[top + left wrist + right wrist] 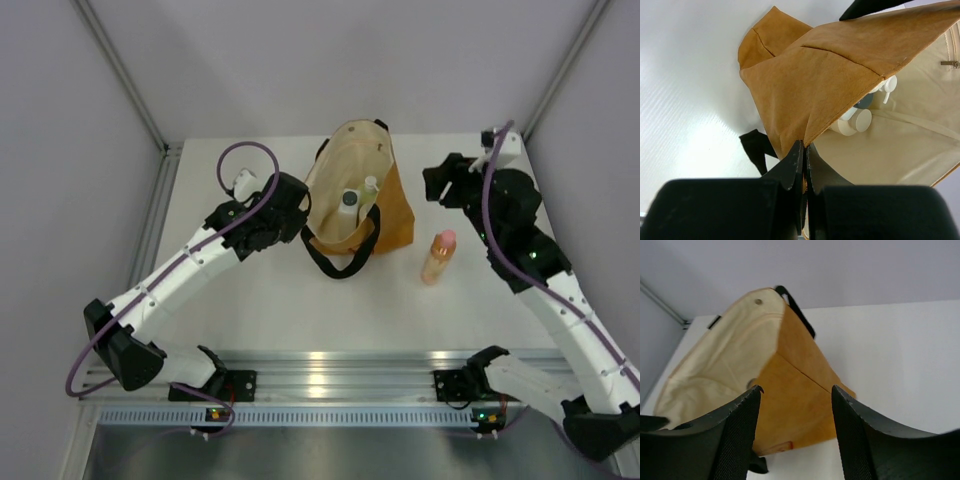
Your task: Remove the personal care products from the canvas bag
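The mustard-orange canvas bag (pixel 392 205) stands open at the table's middle. Inside it I see the whitish black-capped bottle (pixel 348 201) and the pale-green pump bottle (pixel 369 189). The left wrist view looks into the bag (pixel 830 75) and shows the cream jar (pixel 856 121) and the pump top (pixel 888 85). The orange bottle with a pink cap (pixel 438 257) stands on the table right of the bag. My left gripper (pixel 303 207) is shut on the bag's left rim (pixel 805 146). My right gripper (pixel 440 186) is open and empty, right of the bag (pixel 795 390) and apart from it.
A black loop handle (pixel 340 263) hangs over the bag's near side onto the table; it also shows in the left wrist view (pixel 756 148). An aluminium rail (pixel 320 385) runs along the near edge. Grey walls and slanted frame posts (pixel 120 70) close in the back and sides.
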Robot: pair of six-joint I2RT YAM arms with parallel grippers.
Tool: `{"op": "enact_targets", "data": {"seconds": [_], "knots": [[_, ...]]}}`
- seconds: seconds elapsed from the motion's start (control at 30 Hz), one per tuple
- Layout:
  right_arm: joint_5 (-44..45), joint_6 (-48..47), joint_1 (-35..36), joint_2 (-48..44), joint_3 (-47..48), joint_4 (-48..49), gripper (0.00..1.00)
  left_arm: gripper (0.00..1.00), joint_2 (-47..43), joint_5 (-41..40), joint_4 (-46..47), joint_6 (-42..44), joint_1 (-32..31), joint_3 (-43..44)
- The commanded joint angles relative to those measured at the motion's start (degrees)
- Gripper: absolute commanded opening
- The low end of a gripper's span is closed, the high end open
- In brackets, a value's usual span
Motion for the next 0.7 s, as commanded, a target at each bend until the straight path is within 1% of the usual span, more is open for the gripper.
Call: {"op": "enact_targets", "data": {"seconds": [0.0, 0.03, 0.07, 0.1, 0.13, 0.17, 0.2, 0.27, 0.37, 0.4, 0.5, 0.67], "knots": [[-4.8, 4.2, 5.9, 11.5, 16.6, -11.2, 0.57, 0.00, 0.4, 1.2, 0.5, 1.9, 0.2, 1.9], [-3.4, 4.2, 9.7, 13.8, 19.3, -12.6, 0.56, 0.00, 0.6, 1.4, 0.5, 1.8, 0.2, 2.5], [-3.3, 4.3, 11.6, 16.3, 22.1, -13.7, 0.56, 0.00, 0.8, 1.5, 0.6, 1.7, 0.2, 2.8], [-3.1, 4.4, 13.2, 20.6, 27.0, -15.6, 0.56, 0.00, 0.9, 1.5, 0.6, 1.6, 0.2, 2.9], [-2.5, 5.1, 16.0, 22.6, 29.0, -16.4, 0.53, 0.00, 1.0, 1.5, 0.8, 1.7, 0.2, 2.9], [-2.2, 5.3, 17.2, 26.1, 32.9, -17.5, 0.53, 0.00, 1.1, 1.4, 0.8, 1.8, 0.2, 2.9], [-1.3, 5.5, 19.3, 28.0, 34.8, -18.3, 0.52, 0.00, 1.2, 1.4, 0.8, 1.8, 0.2, 2.9], [1.0, 6.9, 20.4, 32.5, 38.2, -19.9, 0.51, 0.00, 1.4, 1.5, 0.9, 1.7, 0.2, 2.4], [4.6, 10.5, 20.8, 36.0, 39.3, -20.9, 0.45, 0.00, 1.3, 2.0, 1.7, 1.8, 0.2, 1.7], [7.3, 11.5, 21.0, 37.4, 39.1, -20.9, 0.44, 0.00, 1.4, 2.1, 1.7, 2.0, 0.2, 1.8], [10.6, 13.9, 21.1, 40.1, 38.6, -20.9, 0.43, 0.00, 1.0, 2.3, 1.7, 1.8, 0.2, 1.6], [13.3, 12.9, 20.9, 46.3, 40.5, -24.6, 0.45, 0.00, 0.6, 2.3, 1.7, 0.7, 0.2, 0.8]]}}
